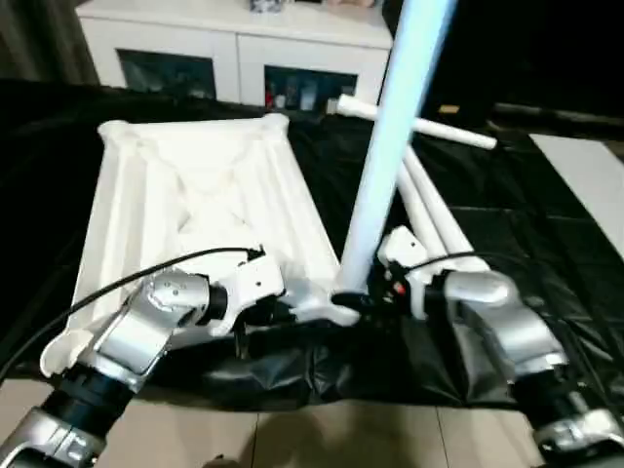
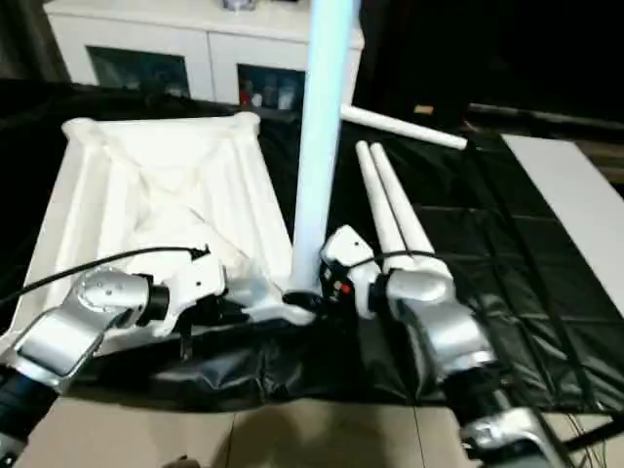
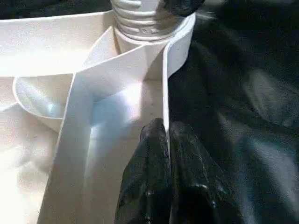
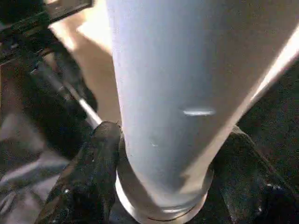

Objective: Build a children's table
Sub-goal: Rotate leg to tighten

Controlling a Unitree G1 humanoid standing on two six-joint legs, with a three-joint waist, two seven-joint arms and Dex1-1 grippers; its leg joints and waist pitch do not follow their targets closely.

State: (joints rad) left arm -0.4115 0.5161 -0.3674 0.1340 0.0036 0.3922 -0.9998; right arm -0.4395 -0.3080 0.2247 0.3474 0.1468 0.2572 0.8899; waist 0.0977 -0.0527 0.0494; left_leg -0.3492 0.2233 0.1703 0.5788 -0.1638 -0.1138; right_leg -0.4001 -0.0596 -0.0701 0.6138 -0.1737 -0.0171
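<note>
Right pincer (image 4: 161,177): your two black fingers (image 4: 88,177) sit either side of the upright leg (image 1: 390,146), clamped on its thick lower end just above the corner socket (image 1: 341,307).
Left pincer (image 3: 167,154): closed tight, pinching the tabletop's thin side wall just beside that same socket.
Tabletop (image 1: 195,195): you see it lying ribbed side up on the black sheet (image 1: 507,224), stretching from your arms toward the cabinet.
Upright leg: it stands in the near right corner socket and rises past the top of the head views; its ridged end (image 3: 140,18) shows at the socket.
Spare legs (image 2: 390,210): two lie side by side right of the tabletop, a third (image 2: 400,127) lies crosswise beyond them.
Cabinet (image 1: 234,49): white, dark glass doors, behind the sheet.
</note>
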